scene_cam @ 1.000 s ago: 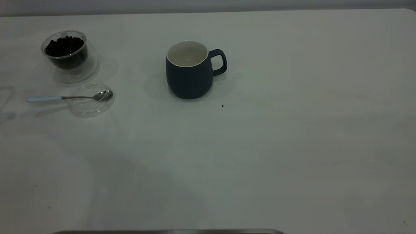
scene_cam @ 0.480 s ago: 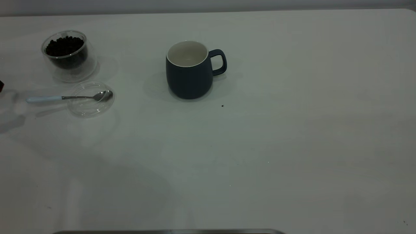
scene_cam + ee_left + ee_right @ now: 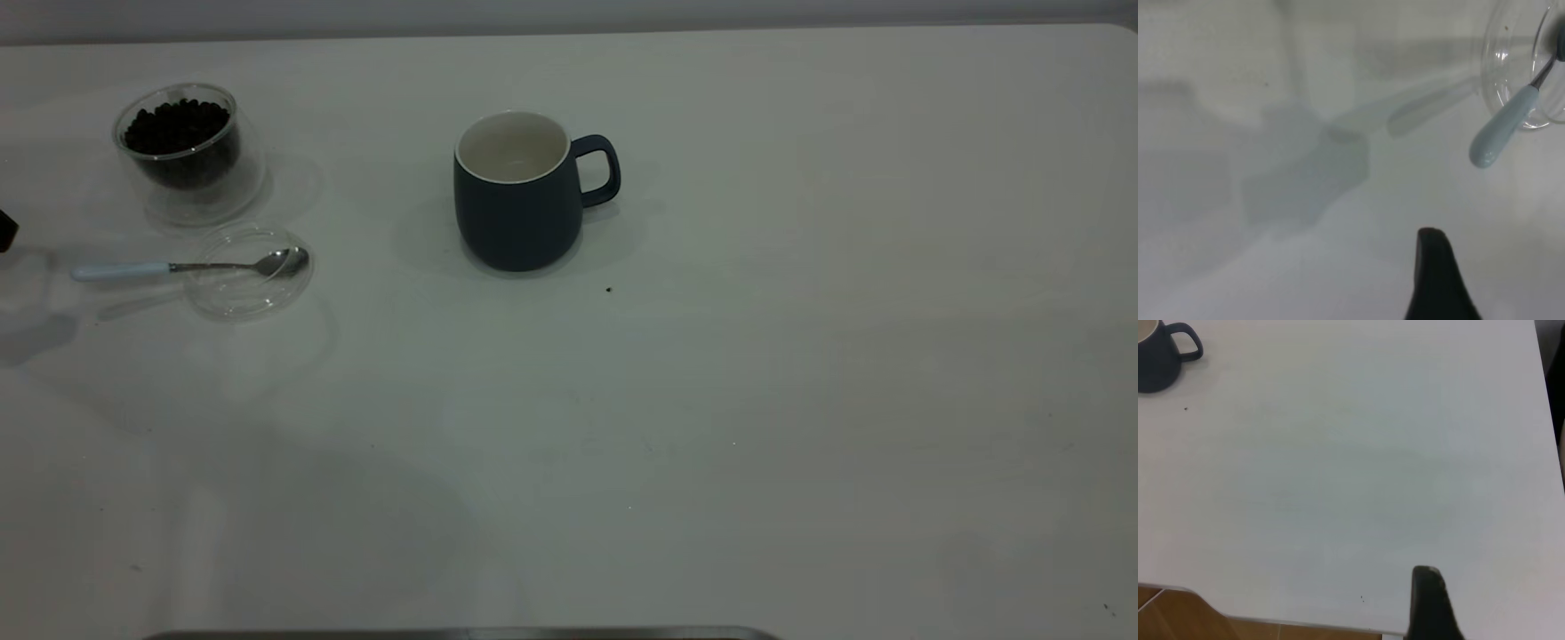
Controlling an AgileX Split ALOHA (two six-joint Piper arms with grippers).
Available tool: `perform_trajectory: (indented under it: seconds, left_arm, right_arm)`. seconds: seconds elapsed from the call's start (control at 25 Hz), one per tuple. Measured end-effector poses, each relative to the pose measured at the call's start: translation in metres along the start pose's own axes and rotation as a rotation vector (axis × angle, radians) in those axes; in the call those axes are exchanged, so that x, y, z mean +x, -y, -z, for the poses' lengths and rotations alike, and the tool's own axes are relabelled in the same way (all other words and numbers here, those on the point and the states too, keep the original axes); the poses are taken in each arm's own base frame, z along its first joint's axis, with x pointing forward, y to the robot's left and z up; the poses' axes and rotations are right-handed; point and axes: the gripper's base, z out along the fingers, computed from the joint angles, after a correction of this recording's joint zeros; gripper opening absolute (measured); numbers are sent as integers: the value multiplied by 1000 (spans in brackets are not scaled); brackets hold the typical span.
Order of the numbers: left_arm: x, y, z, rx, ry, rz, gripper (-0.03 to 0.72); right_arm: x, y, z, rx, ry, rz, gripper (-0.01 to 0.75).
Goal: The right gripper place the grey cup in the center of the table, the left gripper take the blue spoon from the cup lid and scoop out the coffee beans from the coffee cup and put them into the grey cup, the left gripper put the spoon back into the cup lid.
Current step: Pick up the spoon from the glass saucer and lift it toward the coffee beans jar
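Observation:
The grey cup (image 3: pixel 520 191) stands upright near the middle of the table (image 3: pixel 800 356), handle to the right; it also shows in the right wrist view (image 3: pixel 1158 360). The coffee cup (image 3: pixel 187 151), holding coffee beans (image 3: pixel 176 127), stands at the far left. In front of it the cup lid (image 3: pixel 249 271) holds the bowl of the blue spoon (image 3: pixel 120 270), whose handle sticks out to the left. My left gripper (image 3: pixel 5 231) is a dark shape at the left edge, left of the handle. In the left wrist view it (image 3: pixel 1435 280) is short of the spoon handle (image 3: pixel 1501 130) and the lid (image 3: pixel 1511 67). My right gripper (image 3: pixel 1428 603) hovers far from the cup.
A tiny dark speck (image 3: pixel 608 289) lies just right of the grey cup's base. The table's edge (image 3: pixel 1271 621) and the brown floor beyond it show in the right wrist view. A grey strip (image 3: pixel 462 634) runs along the front of the exterior view.
My left gripper has come into the exterior view at the left edge, and its shadow has shifted near the spoon handle. The cups, lid and spoon have not moved.

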Motion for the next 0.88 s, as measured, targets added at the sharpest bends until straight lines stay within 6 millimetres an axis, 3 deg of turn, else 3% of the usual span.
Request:
perform_trajectory:
  seconds: [0.44,0.6,0.88]
  left_arm:
    - [-1,-3,-1,-21,14,-40,554]
    - [1,-4,-12,-4,-16,-36,609]
    - [-4,4,-25,28,2,-64,612]
  right_arm:
    - [0,0,0,0,0,1,453]
    - [0,0,0,0,0,0,453]
    - [0,0,0,0,0,0,453]
